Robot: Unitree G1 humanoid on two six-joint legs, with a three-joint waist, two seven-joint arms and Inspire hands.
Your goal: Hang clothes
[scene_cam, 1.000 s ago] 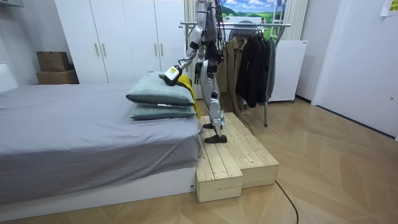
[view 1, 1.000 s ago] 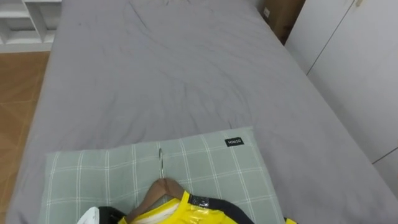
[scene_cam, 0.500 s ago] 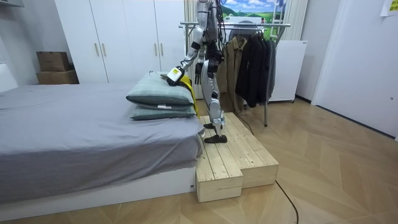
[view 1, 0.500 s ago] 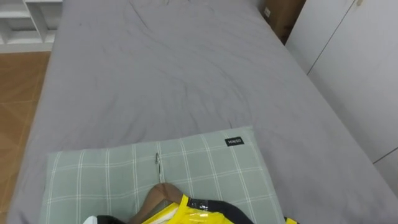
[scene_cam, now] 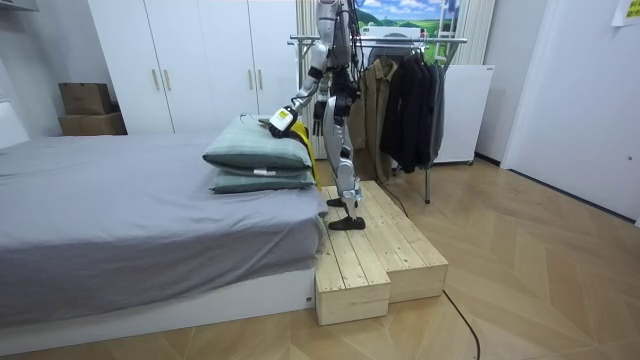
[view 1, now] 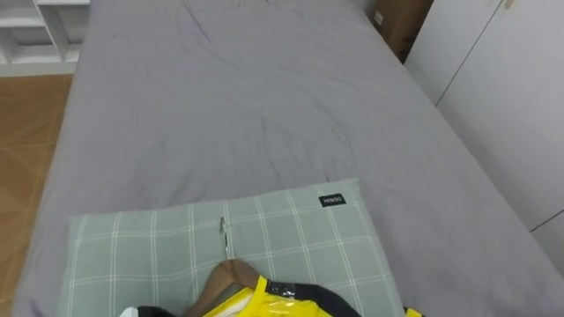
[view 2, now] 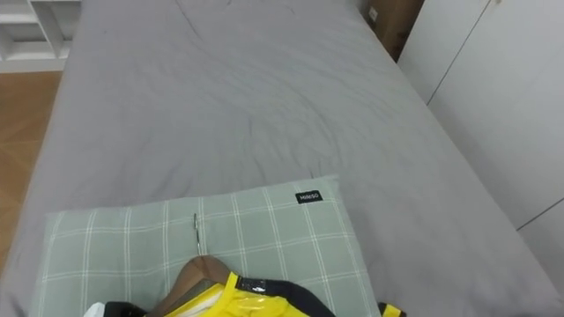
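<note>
Okay, I'm working at the yellow jacket on its hanger, lying on the pillow; my left hand is sitting at it, and I cannot tell the fingers' grip. Hanging on the rack is waiting.

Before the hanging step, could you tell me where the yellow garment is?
The yellow garment, on a wooden hanger, is at the bottom centre of the eye views, over the near end of the green checked pillow on the bed.

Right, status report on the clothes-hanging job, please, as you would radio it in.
Left hand at yellow garment, hold unreadable. Garment on wooden hanger over checked pillow, not yet on rack. Rack stands behind robot.
</note>
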